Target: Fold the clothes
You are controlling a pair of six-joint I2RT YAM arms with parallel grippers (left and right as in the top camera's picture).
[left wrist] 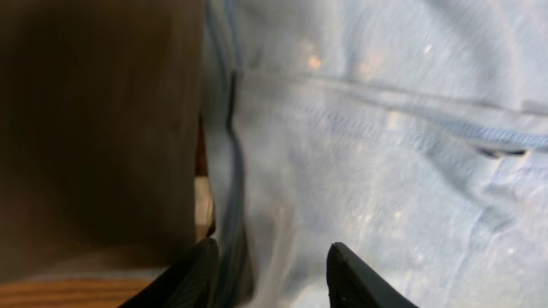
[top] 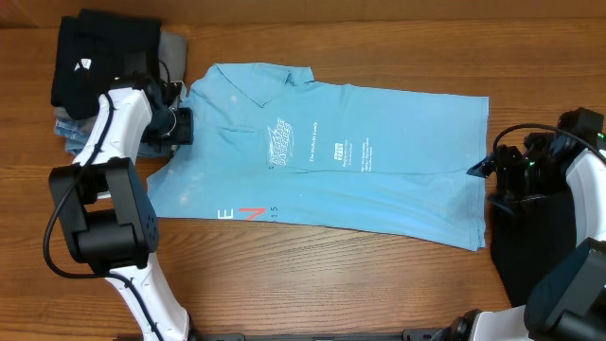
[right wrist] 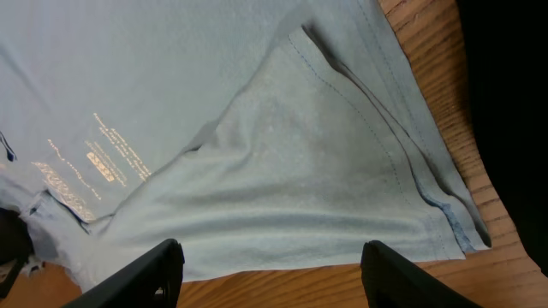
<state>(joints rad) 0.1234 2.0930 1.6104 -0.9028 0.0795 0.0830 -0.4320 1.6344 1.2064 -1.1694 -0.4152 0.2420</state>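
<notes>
The sky-blue T-shirt (top: 379, 180) lies spread flat across the middle of the table, its printed lettering facing up. A black garment (top: 104, 57) sits folded at the back left corner. My left gripper (top: 185, 125) is at the shirt's left edge. In the left wrist view its jaws (left wrist: 278, 278) stand apart, and a raised fold of the shirt (left wrist: 385, 171) lies between them against the left finger. My right gripper (top: 478, 170) is at the shirt's right edge. It hangs open (right wrist: 274, 274) over the shirt's edge (right wrist: 257, 171), holding nothing.
Grey fabric (top: 172, 45) and a denim-like piece (top: 66, 128) lie under and beside the black garment. A black cloth (top: 530, 246) covers the table's front right, beside the right arm, and also shows in the right wrist view (right wrist: 514, 103). Bare wood (top: 331, 275) runs along the front.
</notes>
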